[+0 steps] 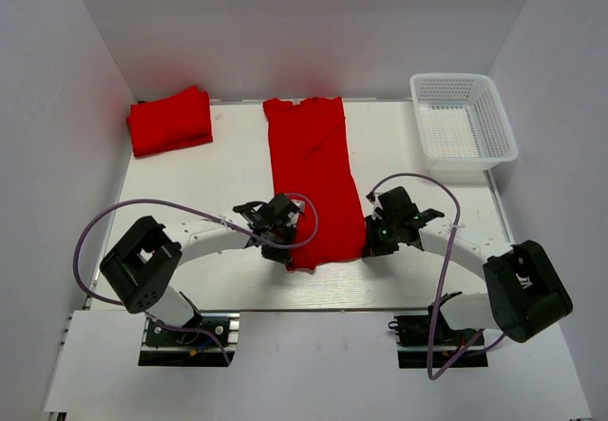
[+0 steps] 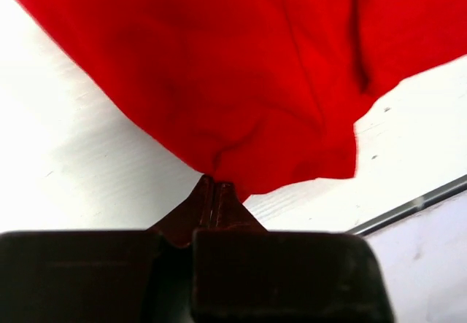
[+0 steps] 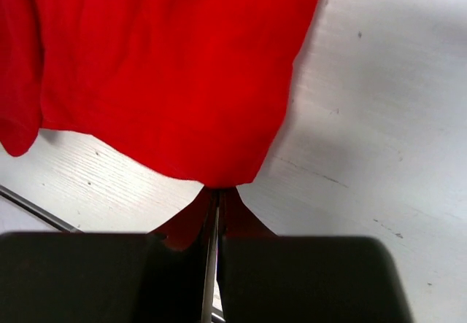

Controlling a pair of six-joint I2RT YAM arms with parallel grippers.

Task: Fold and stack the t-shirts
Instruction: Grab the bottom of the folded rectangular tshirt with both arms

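left gripper point(image 2: 214, 192): clamped on shirt point(image 1: 309, 169) (a long strip), near-left corner | right gripper point(image 3: 217, 193): clamped on near-right corner

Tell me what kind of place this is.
Probably a robot test cell: plain white walls box in a white table, two arms are bolted at its near edge, with red t-shirts and a basket as props.

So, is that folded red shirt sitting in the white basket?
No, the folded red shirt lies far left, while the white basket stands far right.
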